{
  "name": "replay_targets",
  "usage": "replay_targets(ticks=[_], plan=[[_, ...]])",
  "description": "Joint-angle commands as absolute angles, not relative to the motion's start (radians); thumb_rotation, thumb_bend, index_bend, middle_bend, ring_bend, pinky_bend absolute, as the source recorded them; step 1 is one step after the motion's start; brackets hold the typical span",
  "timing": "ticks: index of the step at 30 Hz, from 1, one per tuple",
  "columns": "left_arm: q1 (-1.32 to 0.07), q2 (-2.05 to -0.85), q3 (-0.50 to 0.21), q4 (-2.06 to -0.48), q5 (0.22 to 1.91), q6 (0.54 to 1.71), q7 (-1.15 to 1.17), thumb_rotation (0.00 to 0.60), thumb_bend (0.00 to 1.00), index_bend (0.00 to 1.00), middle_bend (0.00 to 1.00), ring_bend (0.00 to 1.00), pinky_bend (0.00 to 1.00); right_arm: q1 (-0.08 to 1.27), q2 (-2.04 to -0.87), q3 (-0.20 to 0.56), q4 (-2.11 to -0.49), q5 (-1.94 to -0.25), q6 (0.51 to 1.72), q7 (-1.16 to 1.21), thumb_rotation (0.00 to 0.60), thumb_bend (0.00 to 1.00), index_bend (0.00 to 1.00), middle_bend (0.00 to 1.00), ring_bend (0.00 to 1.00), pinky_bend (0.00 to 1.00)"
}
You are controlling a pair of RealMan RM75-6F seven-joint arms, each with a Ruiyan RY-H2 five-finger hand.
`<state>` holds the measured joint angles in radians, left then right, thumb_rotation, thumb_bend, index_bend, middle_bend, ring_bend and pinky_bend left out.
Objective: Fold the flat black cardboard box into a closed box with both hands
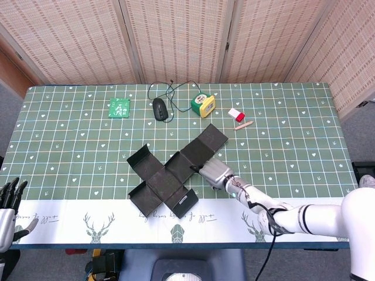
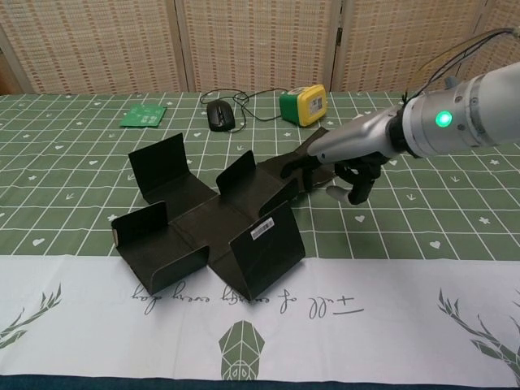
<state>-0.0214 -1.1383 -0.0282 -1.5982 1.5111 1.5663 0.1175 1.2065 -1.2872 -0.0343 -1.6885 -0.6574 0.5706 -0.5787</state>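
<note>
The black cardboard box [image 1: 164, 178] lies unfolded in a cross shape in the middle of the table, its short side flaps standing partly up [image 2: 203, 219]. Its long flap [image 1: 206, 142] stretches away toward the back right. My right hand [image 1: 215, 174] sits at the near right edge of that long flap; in the chest view, my right hand [image 2: 335, 162] has loosely curved fingers, and dark fingertips [image 2: 286, 171] touch the flap's edge without holding anything. My left hand [image 1: 9, 198] hangs off the table's front left corner, fingers apart, holding nothing.
Along the back stand a black mouse [image 1: 159, 109] with its cable, a yellow-green tape measure [image 1: 203, 105], a green card [image 1: 119, 108], a red-and-white eraser [image 1: 235, 113] and a small wooden stick [image 1: 244, 124]. A white cloth strip [image 2: 341, 309] runs along the table's front edge.
</note>
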Motion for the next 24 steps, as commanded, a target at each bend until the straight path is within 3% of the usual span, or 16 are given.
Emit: replay_targets(ticks=[1, 5, 11, 18, 24], plan=[[-0.026, -1.139, -0.030, -1.598, 1.516, 1.563, 0.117, 0.600, 0.17, 0.00, 0.00, 0.01, 0.16, 1.181, -1.244, -0.061, -1.743, -0.699, 0.564, -0.536, 0.600, 0.70, 0.01, 0.20, 0.74, 0.94], [-0.033, -1.140, -0.032, -1.599, 1.525, 1.560, 0.119, 0.600, 0.17, 0.00, 0.00, 0.01, 0.16, 1.159, -1.207, -0.080, -1.804, -0.756, 0.559, -0.499, 0.600, 0.70, 0.01, 0.20, 0.74, 0.94], [-0.036, -1.139, -0.031, -1.606, 1.531, 1.558, 0.124, 0.600, 0.17, 0.00, 0.00, 0.01, 0.16, 1.129, -1.211, -0.045, -1.781, -0.844, 0.637, -0.463, 0.600, 0.70, 0.01, 0.20, 0.74, 0.94], [-0.028, -1.138, -0.028, -1.606, 1.526, 1.563, 0.127, 0.600, 0.17, 0.00, 0.00, 0.01, 0.16, 1.174, -1.300, 0.004, -1.684, -0.828, 0.632, -0.459, 0.600, 0.70, 0.01, 0.19, 0.74, 0.94], [-0.022, -1.138, -0.025, -1.601, 1.519, 1.564, 0.122, 0.600, 0.17, 0.00, 0.00, 0.01, 0.16, 1.244, -1.398, -0.020, -1.592, -0.750, 0.594, -0.515, 0.600, 0.70, 0.01, 0.19, 0.74, 0.94]])
